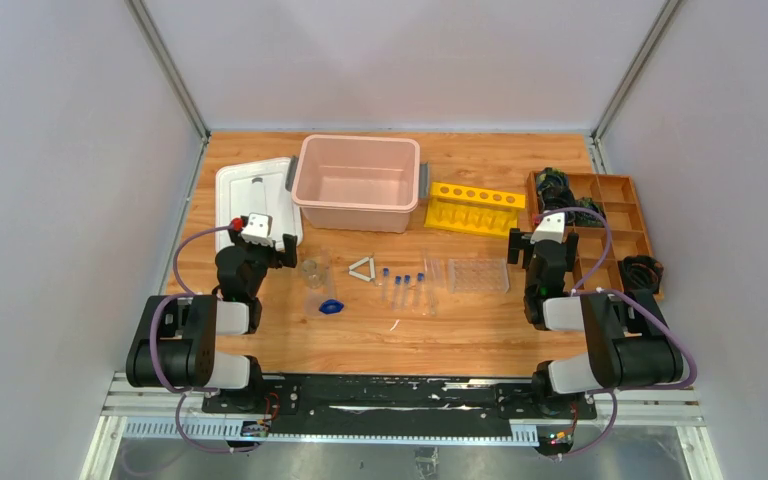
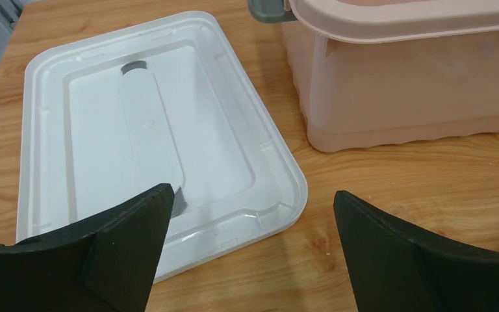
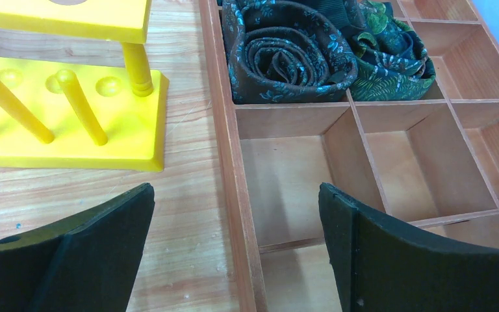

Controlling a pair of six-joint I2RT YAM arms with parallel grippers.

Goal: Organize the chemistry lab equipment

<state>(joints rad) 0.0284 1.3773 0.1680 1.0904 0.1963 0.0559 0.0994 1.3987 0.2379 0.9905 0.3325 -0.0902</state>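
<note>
My left end effector (image 2: 250, 195) hung open and empty above the near corner of a white plastic lid (image 2: 104, 130), smooth, shallow and round-cornered. The matte pink tub (image 2: 396, 78) stood just beside it. With nothing held, I judged the sorting was only at its start.

The equipment lay in a loose row mid-worktop (image 1: 440, 340): clear glass beakers (image 1: 312, 268), a small blue piece (image 1: 331, 306) nearer me, the white triangle frame (image 1: 362, 269), the slim blue-capped tubes (image 1: 400, 285) seemingly on their sides, then the flat clear tube rack (image 1: 478, 275). A glossy yellow peg rack (image 1: 473, 207) stood behind.

My right end effector (image 3: 234, 188) was likewise spread and empty, over the rim of a wooden divided tray (image 3: 230, 162) holding rolled patterned fabric (image 3: 286, 52).

The next move, as I judged it, called for swinging one arm inward and down to the row. The tubes looked slick and round, so they would want a centred pinch.
</note>
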